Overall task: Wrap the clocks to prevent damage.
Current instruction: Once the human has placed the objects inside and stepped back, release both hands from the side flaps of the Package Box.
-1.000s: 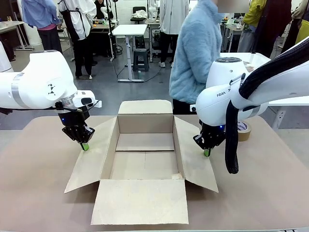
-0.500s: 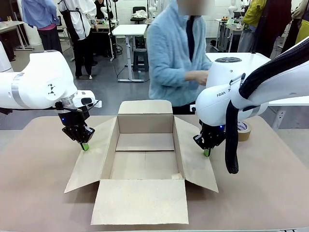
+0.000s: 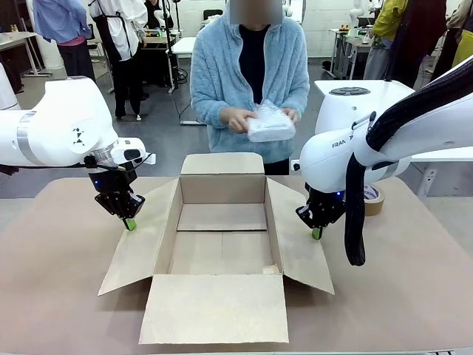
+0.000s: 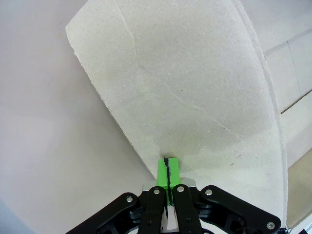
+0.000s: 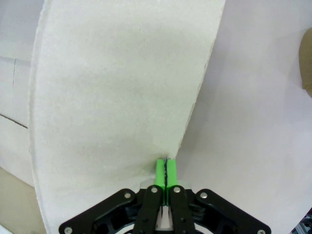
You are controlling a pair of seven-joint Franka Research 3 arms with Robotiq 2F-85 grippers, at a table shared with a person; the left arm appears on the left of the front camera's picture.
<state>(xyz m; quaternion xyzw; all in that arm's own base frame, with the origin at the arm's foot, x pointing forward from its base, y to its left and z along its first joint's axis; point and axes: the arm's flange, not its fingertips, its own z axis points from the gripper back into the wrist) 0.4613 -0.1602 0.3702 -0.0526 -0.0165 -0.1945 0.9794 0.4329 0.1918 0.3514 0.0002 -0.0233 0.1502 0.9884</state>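
The clocks (image 3: 270, 124) appear as one whitish bubble-wrap bundle, held in both hands by a person in a light blue fleece at the far side, above the open brown cardboard box (image 3: 222, 191). My left gripper (image 3: 130, 224) (image 4: 168, 165) is shut, its green tips touching the outer edge of the box's left flap (image 3: 144, 240) (image 4: 185, 87). My right gripper (image 3: 316, 234) (image 5: 166, 168) is also shut, tips against the outer edge of the right flap (image 3: 299, 248) (image 5: 117, 97). Nothing lies on the box floor.
A brown tape roll (image 3: 373, 198) (image 5: 307, 63) sits on the tan table (image 3: 59, 281) behind my right arm. The box's front flap (image 3: 214, 307) lies flat toward the near edge. Other people and white tables stand farther back.
The person has turned to face the table and brought the wrapped bundle up in both hands. Neither arm has moved and the box has stayed put.
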